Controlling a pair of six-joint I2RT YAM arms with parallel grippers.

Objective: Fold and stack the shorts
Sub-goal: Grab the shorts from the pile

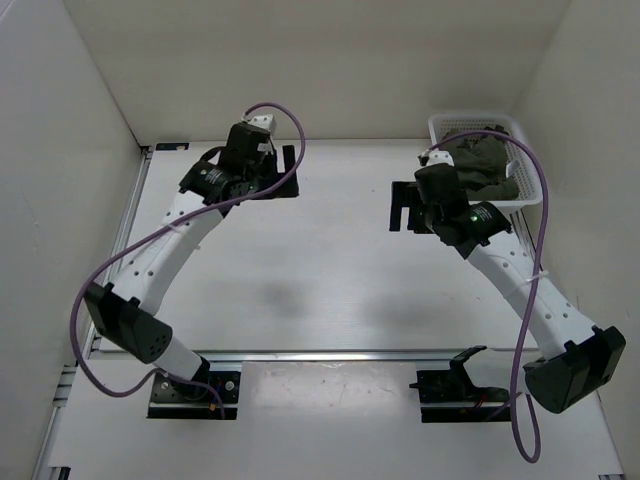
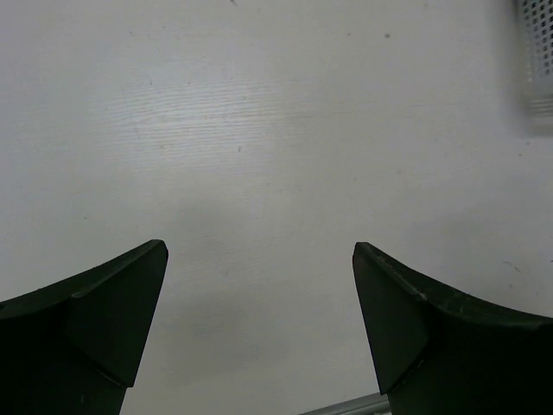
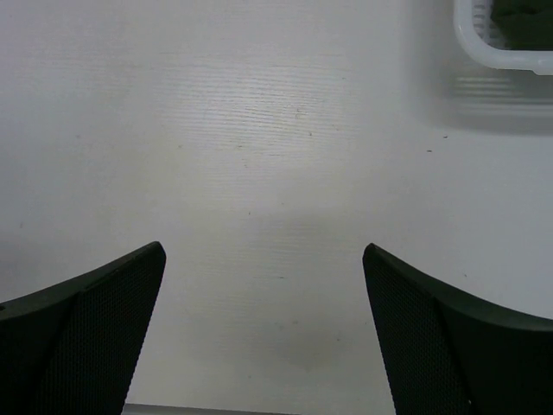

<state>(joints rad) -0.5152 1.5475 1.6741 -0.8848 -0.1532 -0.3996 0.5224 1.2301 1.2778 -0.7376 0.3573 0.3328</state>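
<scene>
The dark olive-green shorts [image 1: 488, 165] lie bunched inside a white slotted basket [image 1: 470, 119] at the back right corner of the table. A dark bit of the shorts [image 3: 525, 15] shows inside the basket [image 3: 494, 54] at the top right of the right wrist view. My right gripper [image 1: 402, 207] hovers open over bare table just left of the basket, nothing between its fingers [image 3: 263, 249]. My left gripper [image 1: 288, 172] stands open over the back left of the table, far from the shorts, and is empty too [image 2: 259, 248].
White walls close in the table on the left, back and right. A metal rail [image 1: 330, 355] runs along the near edge by the arm bases, and another rail [image 1: 128, 225] lines the left side. A blurred basket corner [image 2: 537, 60] shows at the left wrist view's top right.
</scene>
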